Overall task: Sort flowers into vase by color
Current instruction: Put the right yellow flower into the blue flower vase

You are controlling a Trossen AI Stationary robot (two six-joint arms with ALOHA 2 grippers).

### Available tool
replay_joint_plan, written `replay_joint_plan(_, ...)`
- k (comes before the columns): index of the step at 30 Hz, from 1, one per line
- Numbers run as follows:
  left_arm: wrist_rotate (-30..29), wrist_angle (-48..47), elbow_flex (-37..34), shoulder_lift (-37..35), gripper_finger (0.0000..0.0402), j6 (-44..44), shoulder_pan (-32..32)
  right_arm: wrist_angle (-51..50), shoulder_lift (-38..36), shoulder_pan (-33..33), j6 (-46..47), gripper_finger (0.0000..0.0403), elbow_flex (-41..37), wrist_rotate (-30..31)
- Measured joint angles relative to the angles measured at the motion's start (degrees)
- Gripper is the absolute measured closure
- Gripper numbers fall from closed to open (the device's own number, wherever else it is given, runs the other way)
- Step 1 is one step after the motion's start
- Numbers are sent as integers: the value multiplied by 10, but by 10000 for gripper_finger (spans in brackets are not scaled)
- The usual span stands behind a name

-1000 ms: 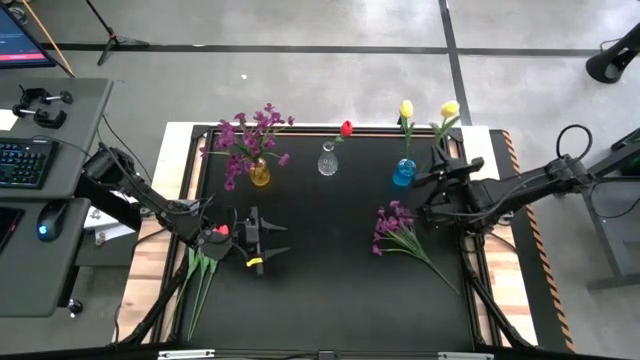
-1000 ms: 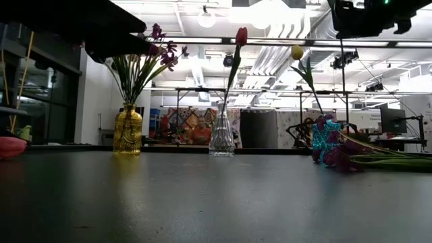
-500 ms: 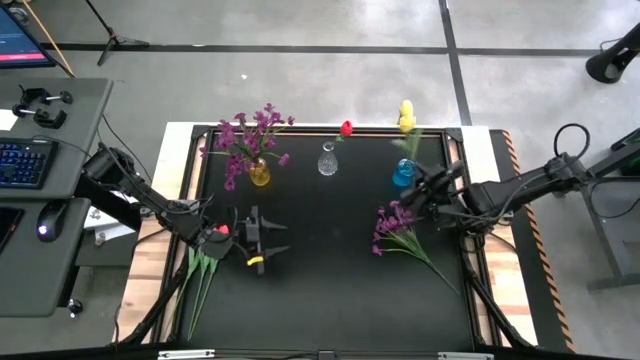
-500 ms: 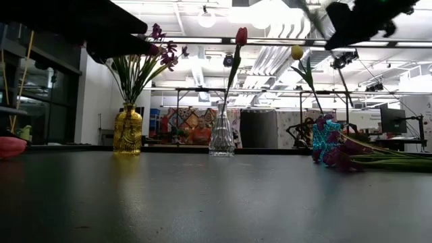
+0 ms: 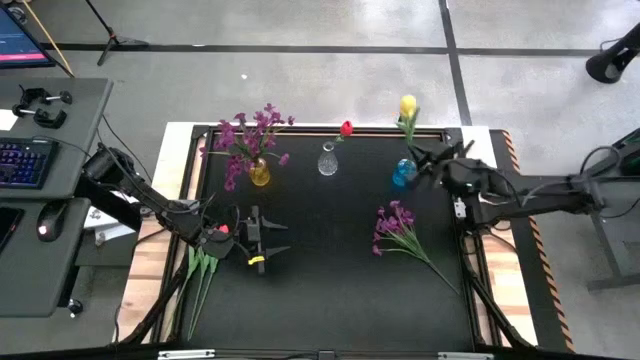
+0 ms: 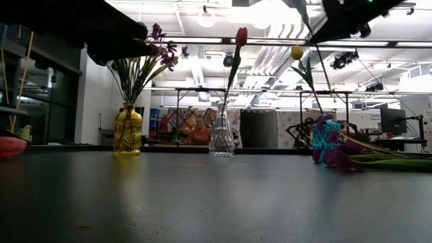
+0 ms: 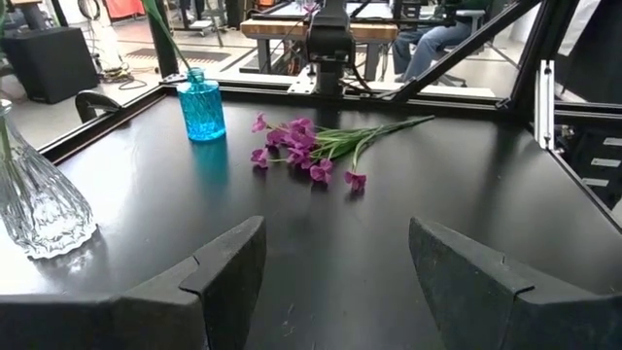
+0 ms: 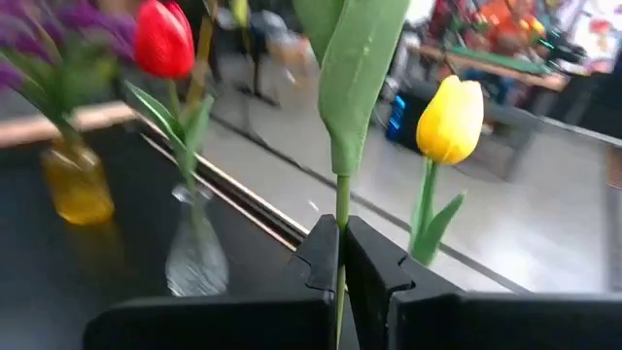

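My right gripper (image 5: 432, 160) is shut on a yellow tulip's stem, just right of the blue vase (image 5: 403, 173) near the far edge. The held tulip's leaf (image 8: 362, 58) rises above the fingers; its head is outside the right wrist view. Another yellow tulip (image 8: 449, 119) stands in the blue vase. A red tulip (image 5: 346, 128) stands in the clear vase (image 5: 327, 160). Purple sprays (image 5: 250, 135) fill the yellow vase (image 5: 260, 172). One purple spray (image 5: 395, 228) lies flat on the table. My left gripper (image 5: 262, 240) is open over the table's left part, beside red tulips (image 5: 205, 262) that lie there. My right gripper pinches the yellow tulip's green stem (image 8: 338, 243) just below its leaf, between the two fingers. The fingers lie across the stem, which stands nearly upright in the hold. The lower stem (image 6: 322, 64) hangs toward the blue vase (image 6: 326, 138); its end is hidden.
The black mat's far rim (image 5: 300, 127) runs just behind the three vases. The left wrist view shows the blue vase (image 7: 201, 102), the lying purple spray (image 7: 311, 151) and the clear vase (image 7: 39, 209) ahead of my open fingers. A desk with a keyboard (image 5: 25, 160) stands left of the table.
My right gripper has carried the yellow tulip toward the table's far edge and toward the blue vase, turning as it went. The tulip's head has swung left, from apart on the right to close beside the yellow tulip in the vase. The left arm has kept still.
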Motion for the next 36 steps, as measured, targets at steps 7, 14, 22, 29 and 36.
replay_joint_plan(7, -4, 0, 0, 0, 161, 0, 0, 246, -161, -62, -89, 403, -192, -82)
replay_joint_plan(14, -4, 0, 0, 0, 161, 0, 6, 219, -246, -113, -103, 403, -194, -99)
replay_joint_plan(22, -4, 0, 0, 0, 161, -12, 14, 228, -231, -152, -55, 403, -247, -116)
replay_joint_plan(29, -4, 0, 0, 0, 161, -14, 14, 303, -229, -182, -62, 403, -261, -138)
replay_joint_plan(36, -2, -3, 0, 0, 161, -14, 14, 299, -218, -198, -56, 403, -261, -137)
